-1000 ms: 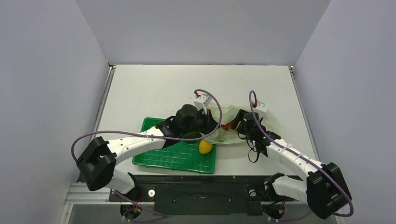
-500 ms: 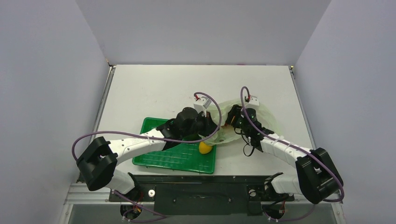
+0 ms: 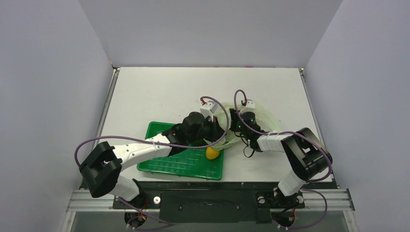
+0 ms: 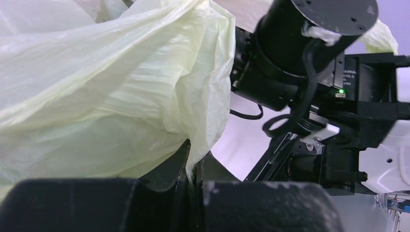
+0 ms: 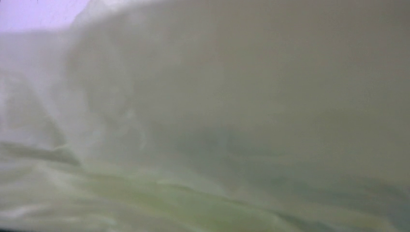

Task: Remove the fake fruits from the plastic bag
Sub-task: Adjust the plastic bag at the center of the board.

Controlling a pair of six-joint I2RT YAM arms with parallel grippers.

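Top view: the left gripper (image 3: 218, 128) and the right gripper (image 3: 235, 123) meet at the plastic bag (image 3: 263, 117), which lies crumpled on the white table (image 3: 159, 92) just right of the green tray (image 3: 164, 166). A yellow lemon (image 3: 212, 152) rests at the tray's right edge, outside the bag and just beside its near rim. The other fruits cannot be made out here.

Left wrist view: the left gripper (image 4: 194, 170) has its two dark fingers pressed together on a fold of the pale yellow-green bag (image 4: 96, 96), and the film rises from the pinch in creased folds. To the right stands the right arm's black wrist housing (image 4: 300, 63), close against the bag. It carries a lit green indicator light (image 4: 341, 91) and a line of small white print (image 4: 349, 72) that is too small to read in full.

Right wrist view: blurred bag film (image 5: 203, 121) fills the whole picture and the fingers are not visible. Whether the right gripper is spread or closed cannot be told; in the top view its tip is hidden in the bag.
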